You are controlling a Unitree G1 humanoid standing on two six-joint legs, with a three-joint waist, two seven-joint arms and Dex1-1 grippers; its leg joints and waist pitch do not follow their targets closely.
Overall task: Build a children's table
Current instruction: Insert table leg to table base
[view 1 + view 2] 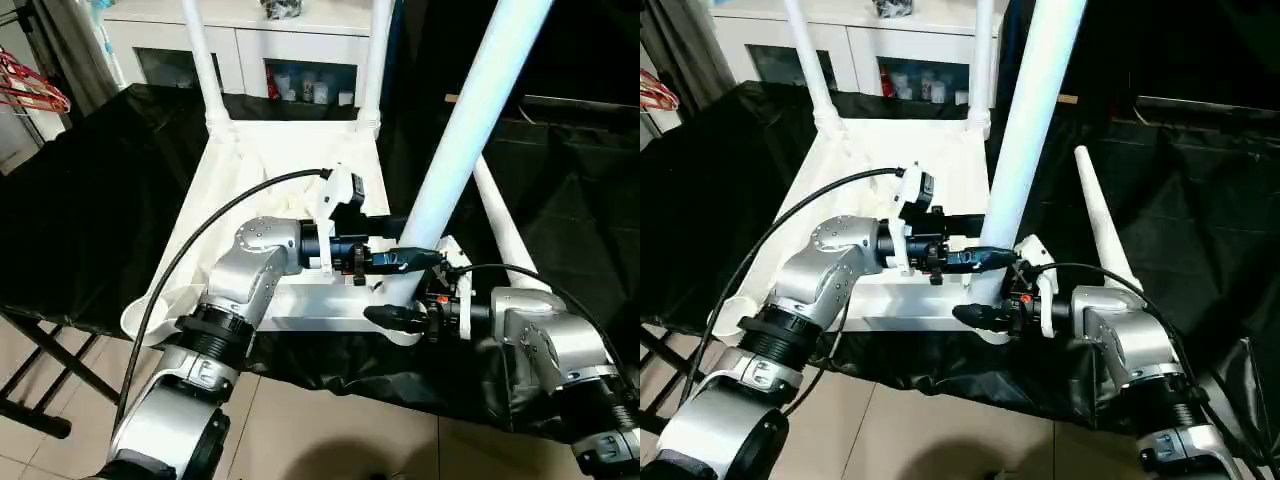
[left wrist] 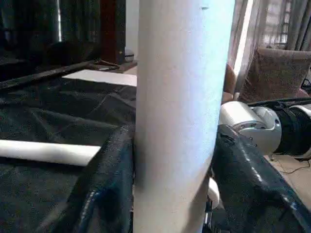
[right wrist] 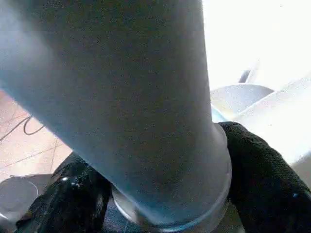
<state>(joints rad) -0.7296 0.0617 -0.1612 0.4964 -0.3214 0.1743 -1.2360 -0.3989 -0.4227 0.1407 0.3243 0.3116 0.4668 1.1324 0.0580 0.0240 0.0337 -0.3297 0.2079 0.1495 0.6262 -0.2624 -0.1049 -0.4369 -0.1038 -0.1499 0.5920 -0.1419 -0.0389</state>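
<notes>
Crumpled black cloth point(image 1: 90, 200) covered the bench. White glass-door cabinet point(image 1: 250, 55) stood behind it, small bottles on its shelf. Red wire hangers point(image 1: 30, 90) hung beyond the bench's far left corner. Beige tiled floor point(image 1: 330, 430) lay below. Brown patterned cushion point(image 2: 274, 73) sat near curtains.

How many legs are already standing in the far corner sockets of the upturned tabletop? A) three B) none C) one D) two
D: two far legs rise from the far corner sockets of the tabletop, while a third leg is held at the near corner and a fourth lies on the black cloth.
</notes>
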